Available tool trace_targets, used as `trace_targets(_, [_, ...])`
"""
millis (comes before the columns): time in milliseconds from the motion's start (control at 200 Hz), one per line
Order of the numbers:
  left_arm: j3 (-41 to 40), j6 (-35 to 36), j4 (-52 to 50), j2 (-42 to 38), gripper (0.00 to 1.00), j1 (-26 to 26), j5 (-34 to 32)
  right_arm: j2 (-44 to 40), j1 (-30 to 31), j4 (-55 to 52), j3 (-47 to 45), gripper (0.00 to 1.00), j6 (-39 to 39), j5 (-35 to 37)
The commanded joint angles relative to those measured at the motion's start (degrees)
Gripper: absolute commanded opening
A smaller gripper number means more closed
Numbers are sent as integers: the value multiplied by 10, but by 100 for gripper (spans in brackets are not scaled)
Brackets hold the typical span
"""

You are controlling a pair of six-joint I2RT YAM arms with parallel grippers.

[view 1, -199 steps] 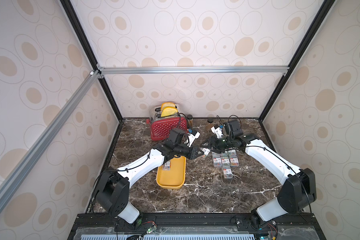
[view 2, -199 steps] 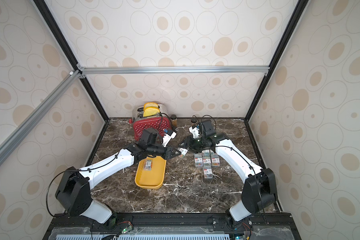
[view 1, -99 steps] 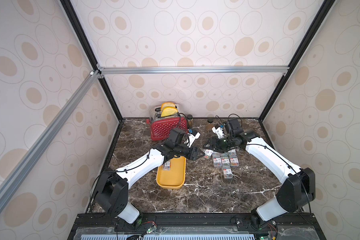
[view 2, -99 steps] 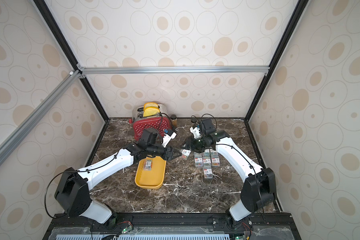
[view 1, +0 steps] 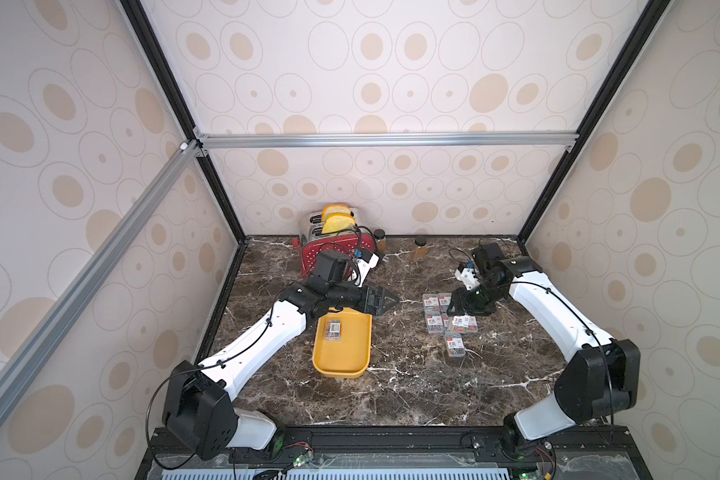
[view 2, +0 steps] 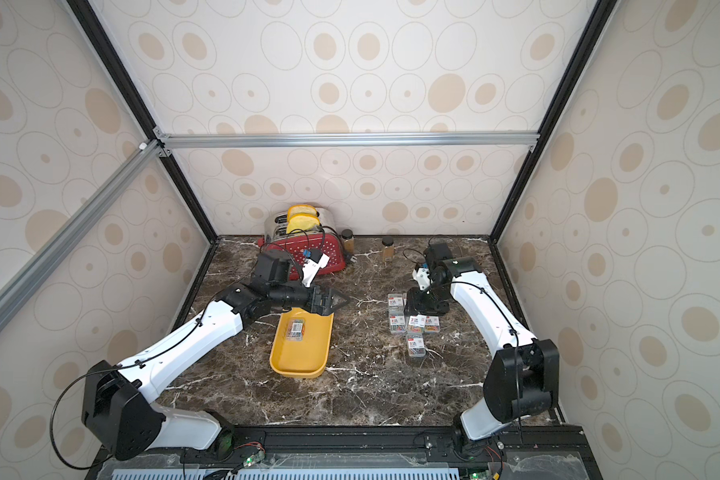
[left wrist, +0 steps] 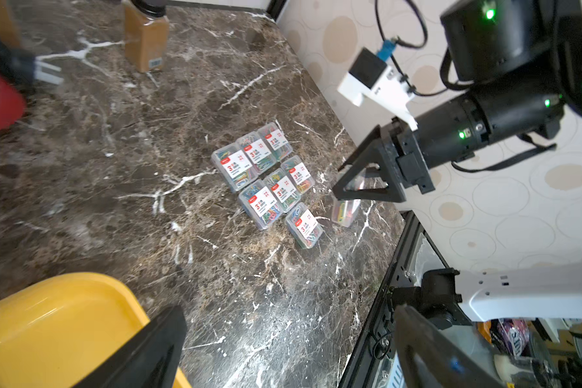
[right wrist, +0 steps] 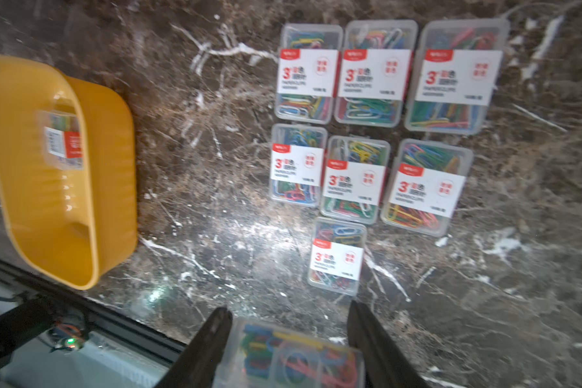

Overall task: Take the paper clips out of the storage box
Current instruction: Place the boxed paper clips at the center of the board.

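Right jaws grip clip case (right wrist: 293,356) above worktop (view 1: 412,395), beside seven cases (right wrist: 357,181) laid out there. Left jaws wide open, empty, at box (view 1: 344,365) far rim; one case (view 1: 333,329) inside. Step: placing eighth. Next: set it in free slot, then fetch last.

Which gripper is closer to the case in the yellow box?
Left. The left gripper hovers open by the far end of the box, near that case; the right gripper holds another case farther away.
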Motion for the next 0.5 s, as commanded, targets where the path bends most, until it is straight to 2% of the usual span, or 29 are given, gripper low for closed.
trace_targets(0, [9,-10,-57,-18,99,12,-37,-11,-18,-44,-27,21,-42,83])
trace_targets(285, [10,-10,-88,-6,99,15,-63,23,-21,1,-97,22,-49,141])
trace_targets(496, [20,-9,-99,13,99,16,-45,47,-22,45,-128,24,-51,168])
